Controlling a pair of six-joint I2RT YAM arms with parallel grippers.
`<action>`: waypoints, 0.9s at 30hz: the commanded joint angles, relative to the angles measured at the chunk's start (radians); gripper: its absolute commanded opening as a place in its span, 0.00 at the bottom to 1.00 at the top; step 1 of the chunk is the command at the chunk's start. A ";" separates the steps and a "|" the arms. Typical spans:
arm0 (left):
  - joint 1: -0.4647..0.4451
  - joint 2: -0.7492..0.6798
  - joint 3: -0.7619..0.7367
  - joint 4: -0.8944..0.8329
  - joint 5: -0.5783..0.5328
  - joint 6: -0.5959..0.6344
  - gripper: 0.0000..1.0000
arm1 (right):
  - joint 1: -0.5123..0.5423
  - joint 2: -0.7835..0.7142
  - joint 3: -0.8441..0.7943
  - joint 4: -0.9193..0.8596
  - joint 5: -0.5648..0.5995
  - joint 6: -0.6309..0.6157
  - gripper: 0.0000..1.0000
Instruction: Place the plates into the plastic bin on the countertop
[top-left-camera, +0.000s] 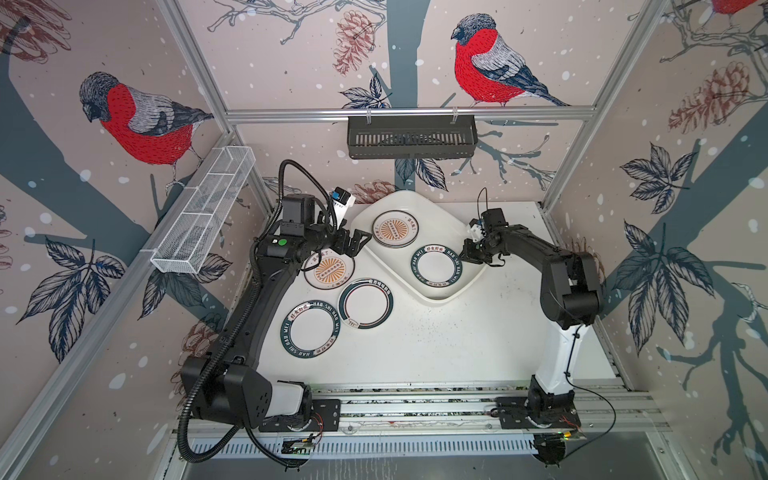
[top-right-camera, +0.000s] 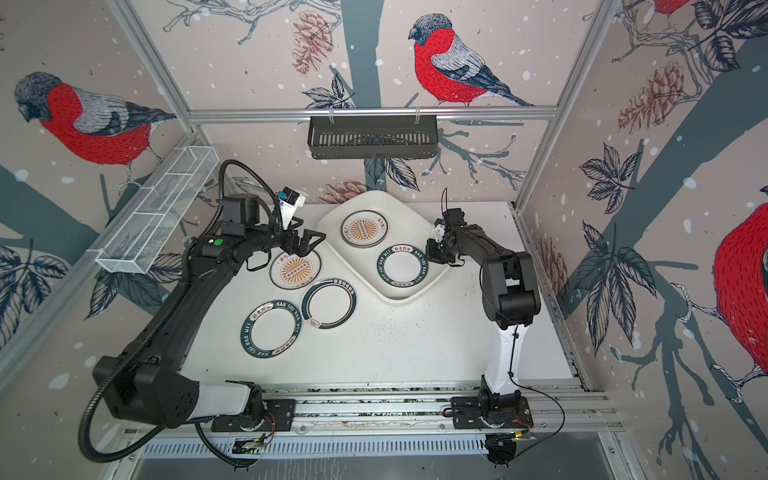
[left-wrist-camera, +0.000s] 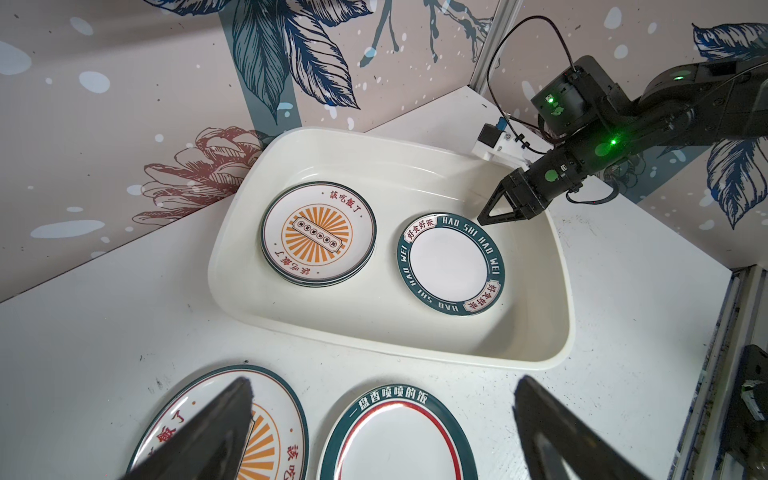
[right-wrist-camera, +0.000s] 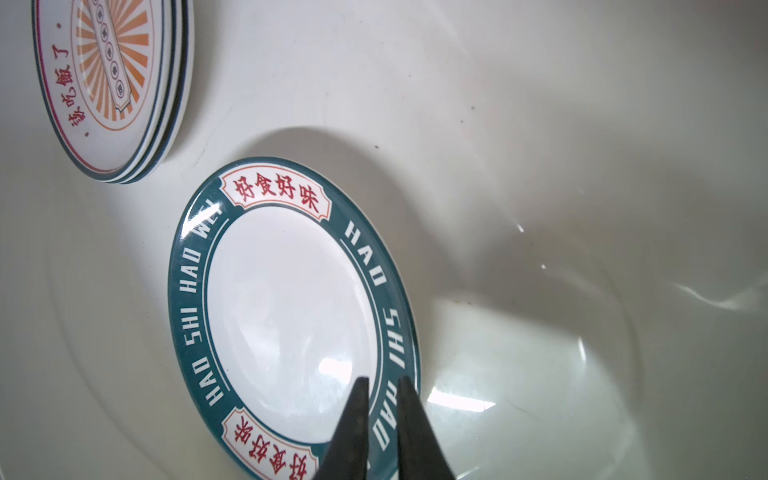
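Over the right-hand side of the white bin, the right pincer hangs just above the rim of a teal-lettered plate. Its jaws are parted by a narrow gap and grip nothing, and the plate lies flat on the bin floor. This looks like a drop-off being completed. Beside that plate in the bin sits a stack of sunburst plates, about three deep in the right wrist view.

Three more plates wait on the counter: a sunburst plate, a red-ringed plate and another lettered plate. The left pincer hovers over the sunburst plate's far edge, jaws wide open and empty. Its next move probably calls for lowering, catching that thin rim between the jaws, closing, then lifting the plate over the bin wall.

A black slotted basket on the back rail and a white wire basket on the left wall show nothing inside
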 joint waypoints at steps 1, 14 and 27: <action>0.002 -0.003 -0.002 0.008 0.019 0.014 0.97 | 0.000 0.015 0.003 -0.037 0.010 -0.005 0.16; 0.002 0.021 -0.021 0.027 -0.043 -0.037 0.97 | -0.002 -0.130 -0.003 0.052 0.068 0.060 0.25; 0.008 0.118 -0.060 -0.107 -0.166 -0.085 0.97 | 0.006 -0.779 -0.465 0.493 0.004 0.248 0.42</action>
